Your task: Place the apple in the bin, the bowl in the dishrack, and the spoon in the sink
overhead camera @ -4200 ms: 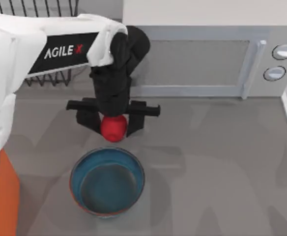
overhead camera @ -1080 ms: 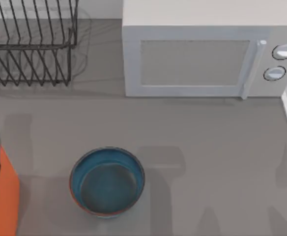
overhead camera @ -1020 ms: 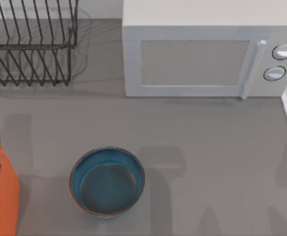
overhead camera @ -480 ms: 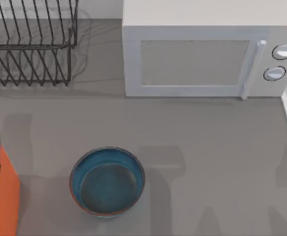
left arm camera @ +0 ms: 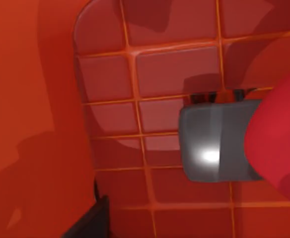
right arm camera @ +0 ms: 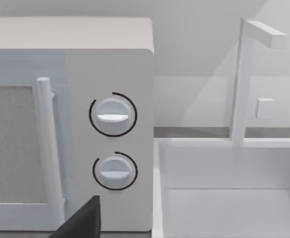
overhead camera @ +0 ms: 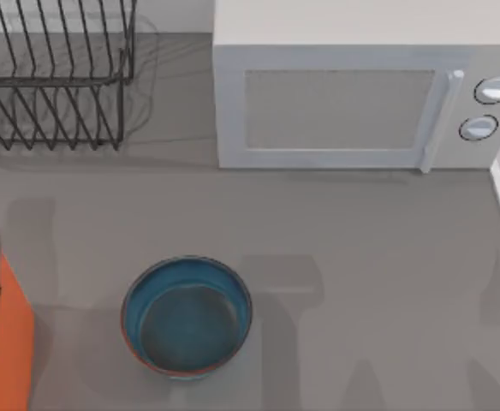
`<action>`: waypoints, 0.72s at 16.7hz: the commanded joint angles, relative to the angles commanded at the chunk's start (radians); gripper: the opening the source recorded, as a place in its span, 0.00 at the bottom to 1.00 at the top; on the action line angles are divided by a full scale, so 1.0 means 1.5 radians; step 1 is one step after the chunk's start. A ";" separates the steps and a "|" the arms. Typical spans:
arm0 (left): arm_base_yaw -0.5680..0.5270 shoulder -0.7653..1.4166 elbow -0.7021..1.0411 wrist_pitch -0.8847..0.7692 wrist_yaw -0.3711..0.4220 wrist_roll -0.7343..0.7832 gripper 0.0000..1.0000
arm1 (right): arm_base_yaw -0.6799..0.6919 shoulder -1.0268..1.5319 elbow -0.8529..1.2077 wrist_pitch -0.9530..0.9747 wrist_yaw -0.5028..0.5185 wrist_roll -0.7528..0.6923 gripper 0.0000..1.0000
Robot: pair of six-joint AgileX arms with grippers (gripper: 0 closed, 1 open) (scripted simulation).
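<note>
Red on orange: the apple [left arm camera: 279, 134] hangs close at the left gripper [left arm camera: 234, 144], deep inside the bin [left arm camera: 45, 109], with the ribbed floor right below it. I cannot tell whether the jaws pinch the fruit or have let it go. A few seconds ago the same arm held the apple over the desk [overhead camera: 361, 257], just above the bowl [overhead camera: 243, 295]. It has since swung off the top view's left edge, and that view has not changed for the last second. So the first step looks all but finished (a release is all it lacks, if it has not happened).

Inside the bin, one wall stands close beside the gripper, so I judge straight up to be the safe way out. Beyond it, the bowl sits alone near the desk's front left, well apart from the dishrack [overhead camera: 53, 111] at the back left. The microwave [overhead camera: 336, 111] fills the back right, leaving open desk between. The right gripper [right arm camera: 80, 220] is parked facing the microwave and the sink [right arm camera: 224, 208]; I cannot tell how its jaws stand.
</note>
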 joint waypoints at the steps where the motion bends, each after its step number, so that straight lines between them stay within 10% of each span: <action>1: 0.000 -0.019 0.018 -0.012 0.031 -0.006 1.00 | 0.000 0.000 0.000 0.000 0.000 0.000 1.00; 12: 0.001 -0.331 -0.193 0.256 0.077 -0.015 1.00 | 0.000 0.000 0.000 0.000 0.000 0.000 1.00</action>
